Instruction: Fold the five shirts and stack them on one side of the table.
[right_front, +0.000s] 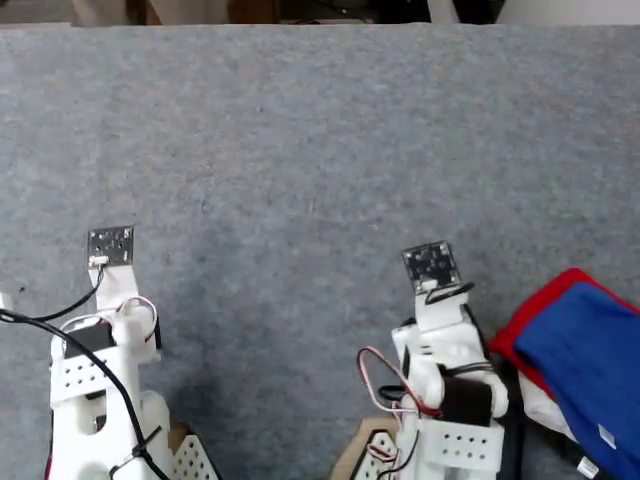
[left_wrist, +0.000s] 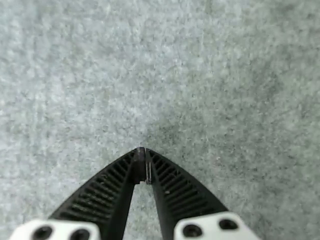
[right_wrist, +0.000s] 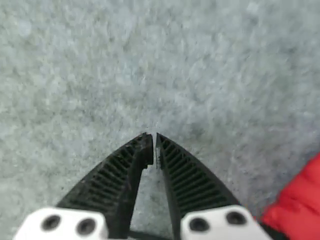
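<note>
The left end effector and right end effector hang clenched, grasping nothing, over the surface. The shirts sit piled just beside the right one, likely as the stack.

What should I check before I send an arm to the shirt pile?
1. Left gripper free: ok, shut with nothing between the jaws.
2. Right gripper ready to grasp: not ok, shut and empty; open it first.
3. Pile near an arm: ok, the blue shirt lies on the red shirt just beside the right arm.
4. All five shirts present: cannot tell, the pile runs off the edge of the high view.
5. Folding room: ok, bare grey table ahead of both arms.
</note>
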